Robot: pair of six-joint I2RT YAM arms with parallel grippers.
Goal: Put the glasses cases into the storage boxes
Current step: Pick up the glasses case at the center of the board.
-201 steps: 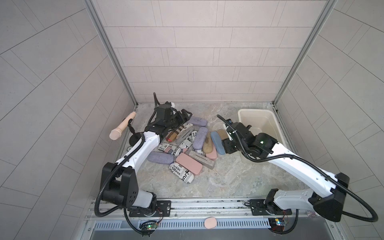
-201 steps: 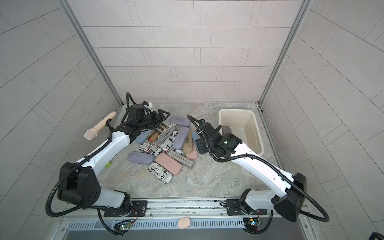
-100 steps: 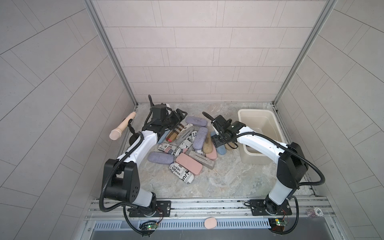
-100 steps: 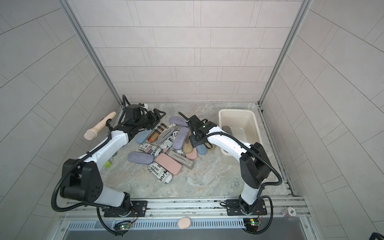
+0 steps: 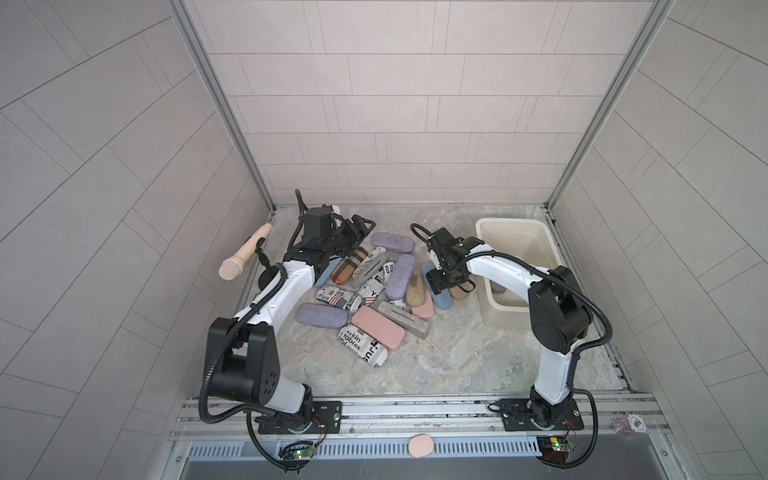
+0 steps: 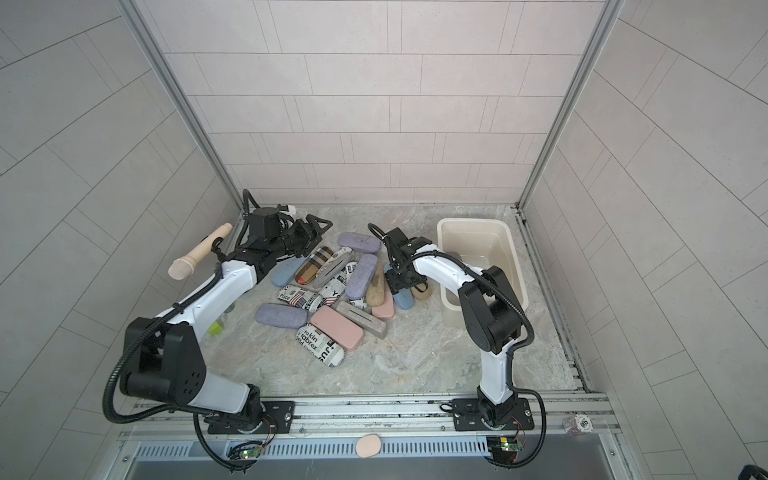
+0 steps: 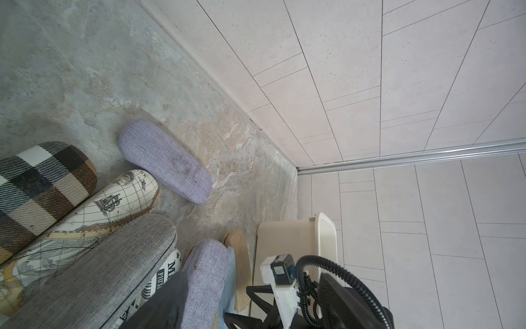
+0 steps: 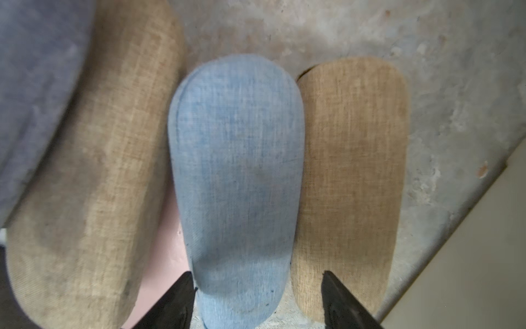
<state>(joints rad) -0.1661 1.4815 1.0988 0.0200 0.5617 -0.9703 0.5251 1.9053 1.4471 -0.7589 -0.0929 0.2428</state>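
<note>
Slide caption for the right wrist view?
Open right gripper fingers straddle a light-blue fabric glasses case between two tan woven cases.

Soft, even light casts faint shadows; top views bend at edges; right wrist view is blurred.

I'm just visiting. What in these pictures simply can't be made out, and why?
Tub floor: the right arm covers part in both top views; a dark shape inside is too small to name.
Blue case by the left arm: partly under it in both top views.
Other blue case: its near end runs off the blurred right wrist view.
Newspaper case print: too small to read fully.
</note>
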